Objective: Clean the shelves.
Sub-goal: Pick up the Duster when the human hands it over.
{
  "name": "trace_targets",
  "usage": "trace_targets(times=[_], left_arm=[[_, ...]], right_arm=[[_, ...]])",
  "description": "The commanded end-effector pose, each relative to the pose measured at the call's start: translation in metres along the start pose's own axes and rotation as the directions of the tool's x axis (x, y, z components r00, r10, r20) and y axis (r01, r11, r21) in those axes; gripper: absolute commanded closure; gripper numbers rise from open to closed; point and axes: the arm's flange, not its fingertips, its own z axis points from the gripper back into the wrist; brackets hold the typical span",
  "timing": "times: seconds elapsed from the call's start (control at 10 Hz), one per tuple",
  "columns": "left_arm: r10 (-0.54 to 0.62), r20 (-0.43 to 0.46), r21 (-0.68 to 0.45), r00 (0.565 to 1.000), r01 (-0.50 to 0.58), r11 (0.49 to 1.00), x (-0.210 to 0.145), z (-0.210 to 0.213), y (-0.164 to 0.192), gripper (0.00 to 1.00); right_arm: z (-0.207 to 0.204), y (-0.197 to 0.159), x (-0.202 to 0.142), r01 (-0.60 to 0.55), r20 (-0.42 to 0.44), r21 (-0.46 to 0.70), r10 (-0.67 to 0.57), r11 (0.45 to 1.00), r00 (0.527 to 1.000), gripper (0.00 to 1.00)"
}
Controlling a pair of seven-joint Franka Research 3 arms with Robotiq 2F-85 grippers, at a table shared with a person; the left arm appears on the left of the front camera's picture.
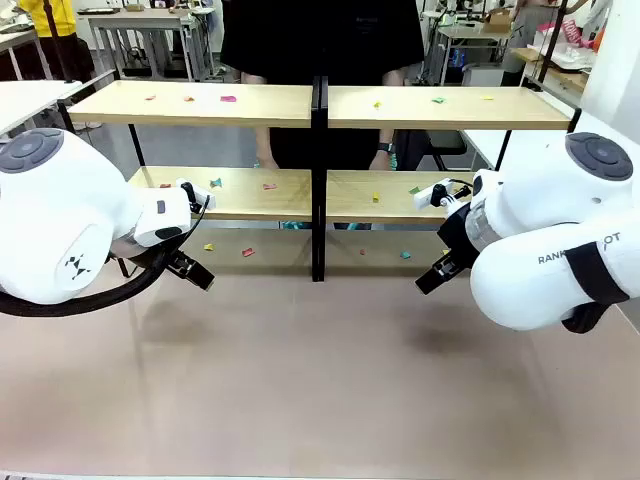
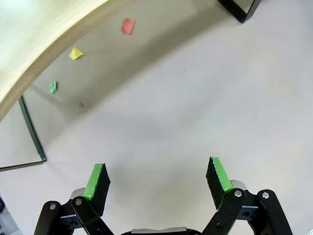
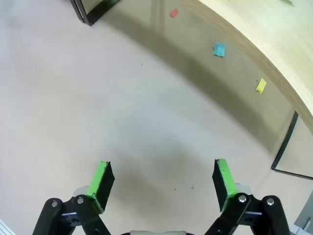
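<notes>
Front view: wide two-tier shelves (image 1: 270, 103) of four long light-wood boards on a thin black metal frame stand across the far half of the beige table (image 1: 320, 390), the two units joined at the centre. Small coloured paper scraps (image 1: 228, 99) lie scattered on the upper and lower boards and on the table beneath the lower ones. A person in black clothing (image 1: 320, 40) stands just behind the rack. The white left arm (image 1: 60, 220) comes in low at one side and the white right arm (image 1: 560, 250) at the other, both near the front of the shelves.

Left wrist view: the black left gripper (image 2: 156, 178) with green pads hangs over bare table, jaws spread wide with nothing between them. A light-wood board edge curves across the upper left. On the table under it lie a red scrap (image 2: 127, 25), a yellow scrap (image 2: 75, 53) and a green scrap (image 2: 53, 87).

Right wrist view: the black right gripper (image 3: 161, 178) with green pads is also over bare table, jaws wide apart and empty. The board runs along the upper right, with a red fleck (image 3: 173, 13), a blue fleck (image 3: 219, 49) and a yellow fleck (image 3: 260, 85) on the table beside it
</notes>
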Motion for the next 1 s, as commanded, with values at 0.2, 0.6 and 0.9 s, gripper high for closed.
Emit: trace_targets(times=[0.2, 0.6, 0.9], left_arm=[[0.000, 0.000, 0.000, 1.000, 0.000, 1.000, 0.0001, 0.0002, 0.0000, 0.00], [0.000, 0.000, 0.000, 1.000, 0.000, 1.000, 0.0001, 0.0002, 0.0000, 0.00], [0.001, 0.000, 0.000, 1.000, -0.001, 1.000, 0.0000, 0.0000, 0.0001, 0.00]], right_arm=[[0.0000, 0.0000, 0.0001, 0.000, 0.000, 0.000, 0.000, 1.000, 1.000, 0.00], [0.0000, 0.0000, 0.0001, 0.000, 0.000, 0.000, 0.000, 1.000, 1.000, 0.00], [0.0000, 0.0001, 0.0000, 0.000, 0.000, 0.000, 0.000, 1.000, 1.000, 0.00]])
